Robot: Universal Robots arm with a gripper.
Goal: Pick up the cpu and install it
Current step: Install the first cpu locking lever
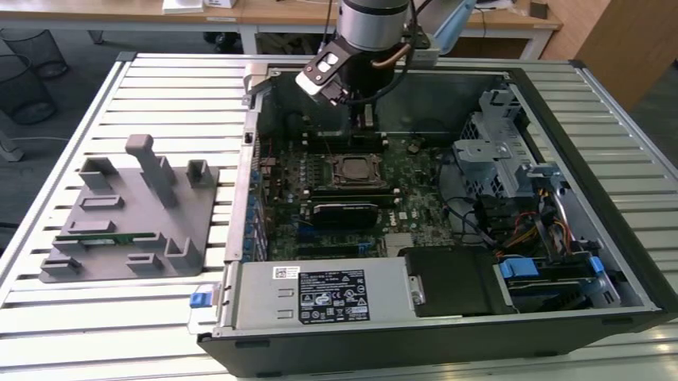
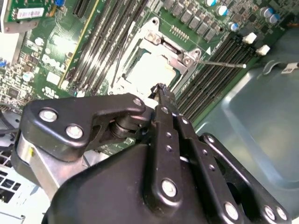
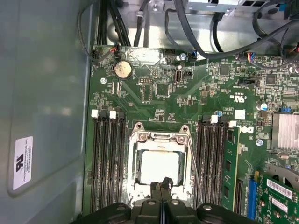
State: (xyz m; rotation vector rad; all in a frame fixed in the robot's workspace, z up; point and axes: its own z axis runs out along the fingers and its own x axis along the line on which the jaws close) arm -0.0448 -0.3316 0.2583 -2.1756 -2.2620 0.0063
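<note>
Arm reaches down into the open computer case (image 1: 445,345), gripper (image 1: 364,123) hanging just above the far edge of the cpu socket (image 1: 350,169). In the first wrist view the 2 fingers (image 3: 155,198) are pressed flat together with nothing visible between them, so it's closed and carrying nothing. The cpu (image 3: 159,167) sits inside the socket frame, its pale square top showing through the opening, flat and level; looks seated, which would explain the empty gripper so close over it. The thin retention lever (image 3: 192,163) runs along 1 side of the frame; can't tell if it is latched. Memory slots (image 3: 108,158) flank the socket on both sides, and a green memory stick (image 3: 230,172) stands in 1 slot on the lever side. The case also holds the motherboard (image 1: 424,182) lying flat on its floor, a power supply (image 1: 317,294) along the near wall, and a drive cage (image 1: 498,151) with cables on the exterior view's right. Outside the case, on the exterior view's left, a grey fixture tray (image 1: 101,218) keeps parts in fixed pockets for easy pickup; another green memory stick (image 1: 106,236) lies in it
</note>
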